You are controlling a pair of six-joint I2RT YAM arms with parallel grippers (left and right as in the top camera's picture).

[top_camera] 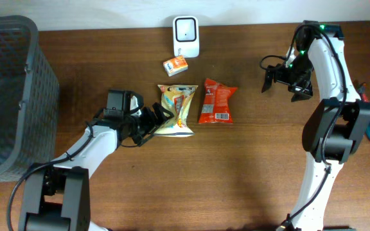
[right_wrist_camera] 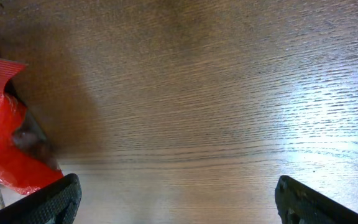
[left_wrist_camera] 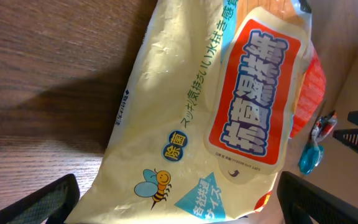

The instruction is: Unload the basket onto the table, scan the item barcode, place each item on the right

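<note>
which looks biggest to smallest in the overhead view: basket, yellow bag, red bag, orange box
grey basket, largest
yellow snack bag and red snack bag, about alike
orange box, smallest

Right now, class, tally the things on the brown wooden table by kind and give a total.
Snack bags: 2 (yellow plastic bag, red plastic bag)
Small orange cardboard box: 1
White plastic scanner: 1
Dark grey mesh basket: 1
Teal-and-red packet: 1
Total: 6

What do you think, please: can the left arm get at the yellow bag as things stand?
Probably yes: the left gripper stands open right at the yellow bag, its fingers either side of it in the wrist view, nothing between. The red bag lies beyond, out of the way.
</note>
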